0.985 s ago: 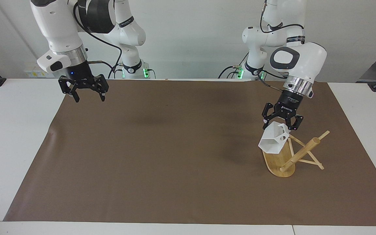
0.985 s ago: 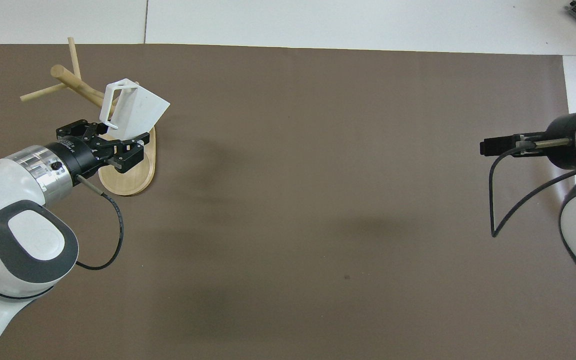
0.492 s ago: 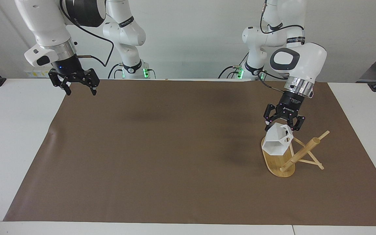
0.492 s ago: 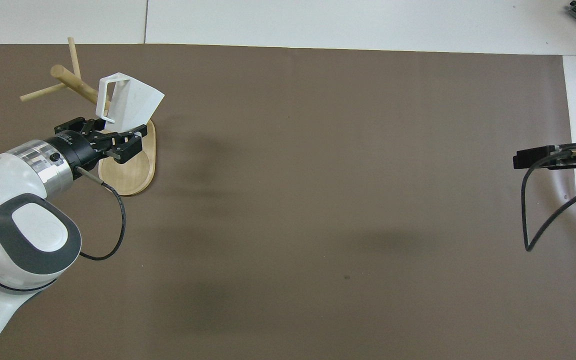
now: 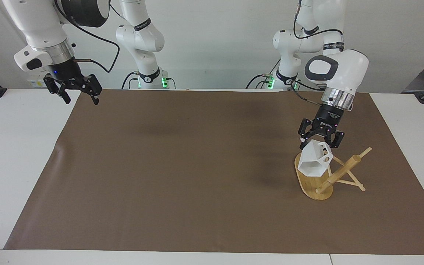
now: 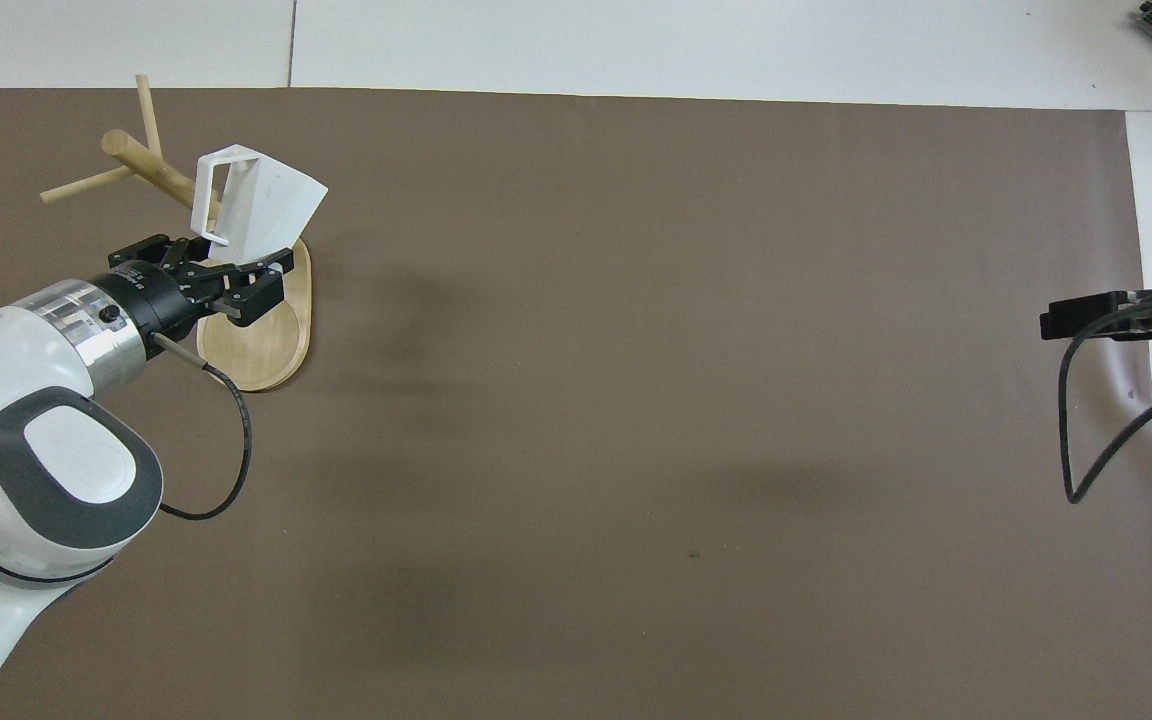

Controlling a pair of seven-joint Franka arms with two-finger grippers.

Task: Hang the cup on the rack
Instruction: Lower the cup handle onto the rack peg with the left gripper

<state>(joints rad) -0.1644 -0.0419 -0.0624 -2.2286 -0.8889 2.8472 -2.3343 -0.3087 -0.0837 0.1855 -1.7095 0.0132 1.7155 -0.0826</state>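
- Where the left gripper [image 5: 320,141] hangs over the rack [image 5: 313,186], its jaws are closed on the cup [image 5: 313,162], gripping it at the top by the base end, so the cup hangs tilted just under the fingertips with its mouth turned down toward the oval base.
- From the facing view the cup is matte white and faceted, with a hexagonal rim and an angular handle [image 5: 325,156] with a long, straight-sided opening; the handle points toward the rack's post.
- Just beneath and beside the jaws, the rack stands upright: its flat bamboo base lies flat on the brown mat [image 5: 197,165], and the thick post [image 5: 339,173] rises beside the jaws with thin pegs crossing it.
- Whether the cup touches the base or a peg cannot be told; the cup covers part of the base and a peg end in both views.
- Well apart, the right gripper [image 5: 76,95] waits with jaws wide open and empty, over the counter [image 5: 13,147] at the mat's edge at the right arm's end.
- Seen from overhead, only a dark edge of the right gripper [image 6: 1086,318] shows, the rest cut off by the frame.
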